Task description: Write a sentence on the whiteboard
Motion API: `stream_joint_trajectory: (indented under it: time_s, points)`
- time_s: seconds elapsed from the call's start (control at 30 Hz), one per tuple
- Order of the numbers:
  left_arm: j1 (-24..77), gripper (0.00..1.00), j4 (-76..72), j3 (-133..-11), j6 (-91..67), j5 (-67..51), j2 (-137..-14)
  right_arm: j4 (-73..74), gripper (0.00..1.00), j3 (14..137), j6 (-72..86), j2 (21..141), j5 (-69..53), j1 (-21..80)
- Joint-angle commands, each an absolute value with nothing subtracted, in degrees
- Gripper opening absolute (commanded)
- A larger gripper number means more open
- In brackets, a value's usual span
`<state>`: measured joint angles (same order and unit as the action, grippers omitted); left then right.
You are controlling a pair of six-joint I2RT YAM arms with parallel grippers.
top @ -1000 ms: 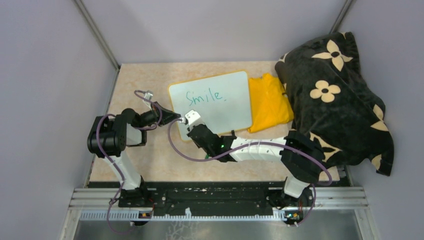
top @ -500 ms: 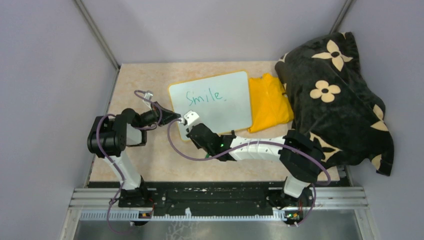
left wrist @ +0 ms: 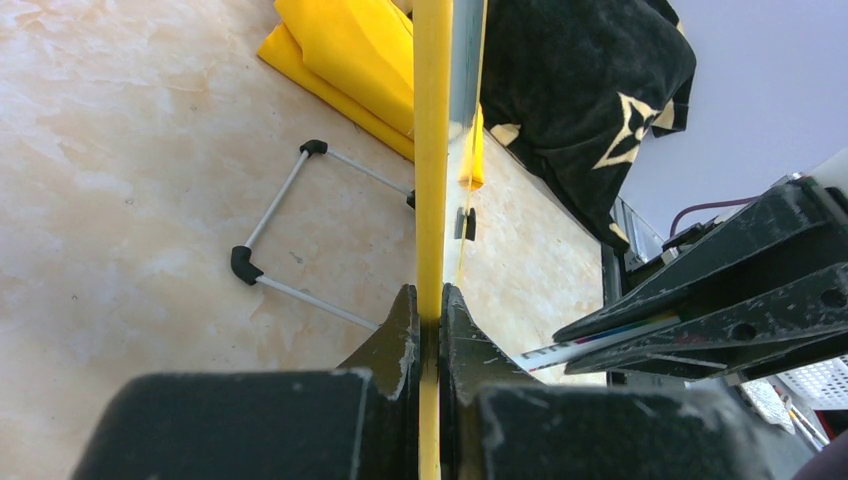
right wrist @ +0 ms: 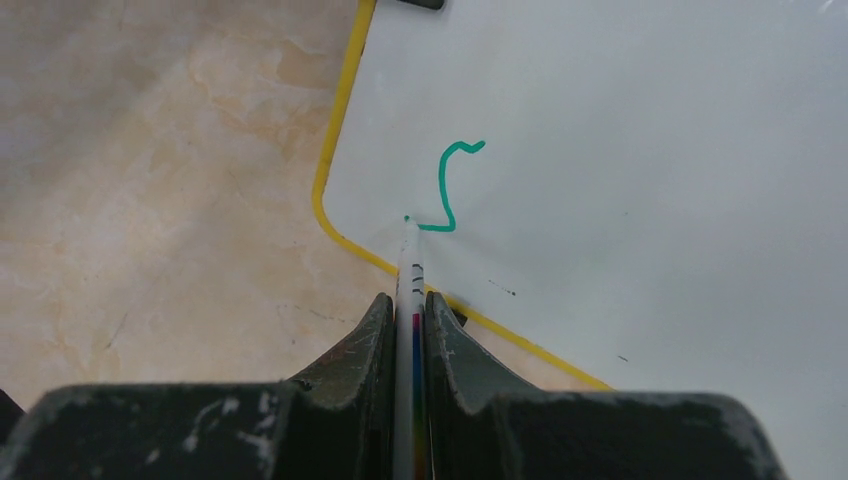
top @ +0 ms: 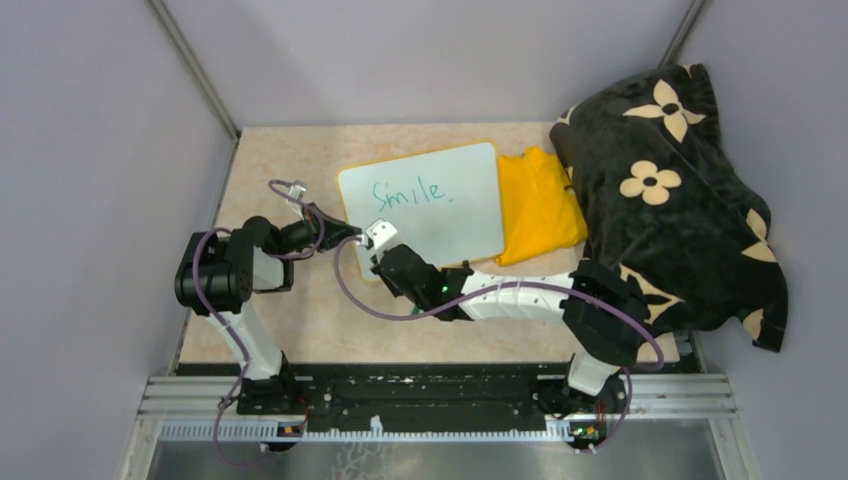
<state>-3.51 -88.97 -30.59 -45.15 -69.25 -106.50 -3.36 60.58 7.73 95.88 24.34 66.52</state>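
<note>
The whiteboard (top: 450, 215) with its yellow frame stands tilted mid-table, with green "Smile." (top: 408, 191) on its upper half. My left gripper (top: 350, 236) is shut on the board's left frame edge (left wrist: 432, 150), jaws pinching it (left wrist: 432, 305). My right gripper (top: 376, 256) is shut on a white marker (right wrist: 409, 275). The marker's tip touches the board near its lower left corner, at the end of a green s-shaped stroke (right wrist: 448, 185). The whiteboard (right wrist: 620, 140) fills the right part of the right wrist view.
A yellow cloth (top: 535, 200) lies right of the board. A black blanket with cream flowers (top: 670, 190) is heaped at the right. The board's wire stand with black feet (left wrist: 290, 215) rests on the beige tabletop (top: 280, 160) behind it.
The right gripper with the marker has shifted slightly left along the board's lower left. The left gripper and the board have not moved.
</note>
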Motion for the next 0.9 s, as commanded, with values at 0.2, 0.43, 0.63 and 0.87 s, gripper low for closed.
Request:
stream_joint_trajectory:
  time_s: [0.2, 0.43, 0.63, 0.87]
  points:
    - [-2.78, 0.00, -102.64, -30.93, -43.52, -69.26, -107.93, -6.22, 0.00, 57.33, 8.36, 83.43, 28.94, 65.55]
    - [-2.79, 0.00, -102.31, -30.85, -43.24, -69.34, -108.22, -9.61, 0.00, 56.32, 8.52, 81.76, 29.37, 63.18]
    - [-2.86, 0.00, -102.27, -30.84, -43.25, -69.30, -108.12, -13.00, 0.00, 56.69, 8.47, 83.45, 30.04, 63.10]
    - [-2.83, 0.00, -102.22, -30.82, -43.17, -69.26, -108.32, -15.39, 0.00, 56.87, 7.14, 85.73, 31.58, 63.73]
